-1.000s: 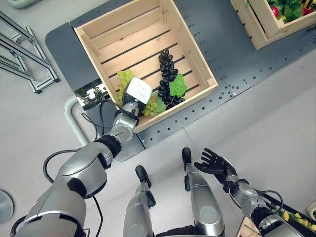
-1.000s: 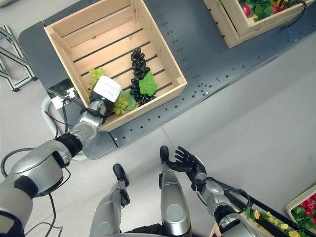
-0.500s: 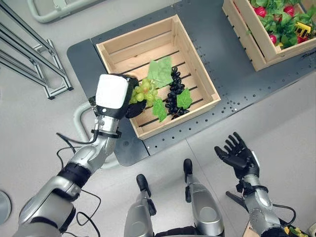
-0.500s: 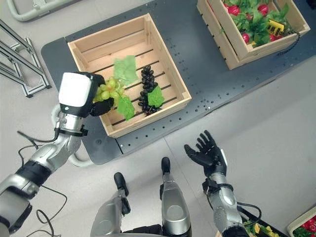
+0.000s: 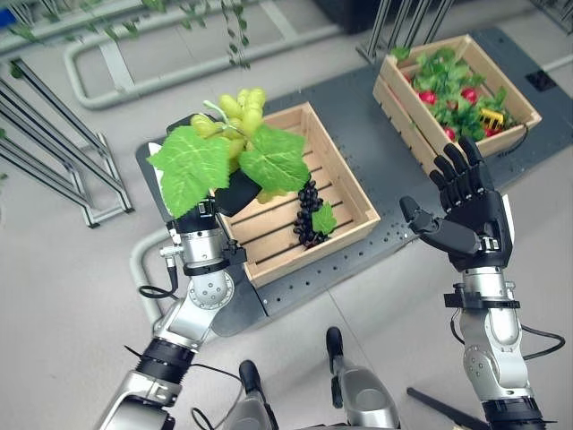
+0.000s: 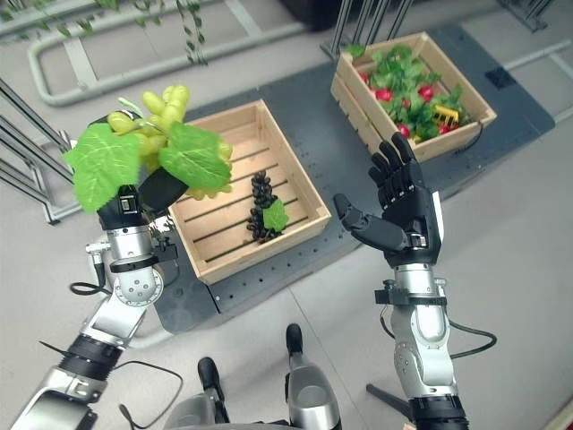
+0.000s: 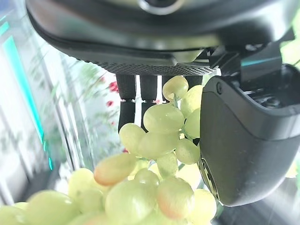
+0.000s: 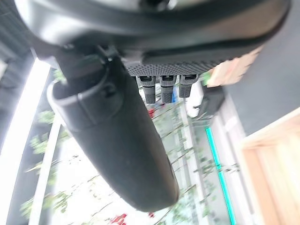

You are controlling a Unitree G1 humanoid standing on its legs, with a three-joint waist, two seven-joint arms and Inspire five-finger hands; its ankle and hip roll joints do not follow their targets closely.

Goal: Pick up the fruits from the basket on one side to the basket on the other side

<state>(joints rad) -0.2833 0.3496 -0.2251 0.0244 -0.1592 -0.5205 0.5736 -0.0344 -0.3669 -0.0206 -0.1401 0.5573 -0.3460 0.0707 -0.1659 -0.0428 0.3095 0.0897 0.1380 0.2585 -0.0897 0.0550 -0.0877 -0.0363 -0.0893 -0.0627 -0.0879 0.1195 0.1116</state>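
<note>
My left hand (image 5: 235, 190) is raised high above the left wooden crate (image 5: 351, 192) and is shut on a bunch of green grapes (image 5: 235, 108) with big green leaves (image 5: 188, 167). Up close, the green grapes (image 7: 161, 136) sit between the thumb and the fingers (image 7: 127, 101) of that hand. A bunch of black grapes (image 5: 308, 210) with one leaf lies on the crate's slats. My right hand (image 5: 469, 215) is held up, open and bare, between the two crates. The right crate (image 5: 407, 106) holds greens and red fruits (image 5: 469, 95).
Both crates stand on a dark grey platform (image 5: 376, 255) on a pale floor. Metal frame rails (image 5: 54, 148) lie to the left, and a grey tube frame (image 5: 125, 73) lies behind the left crate.
My left hand has lifted the green grapes from low over the left crate to high above it. My right hand has risen and stays open. The camera has tilted up.
</note>
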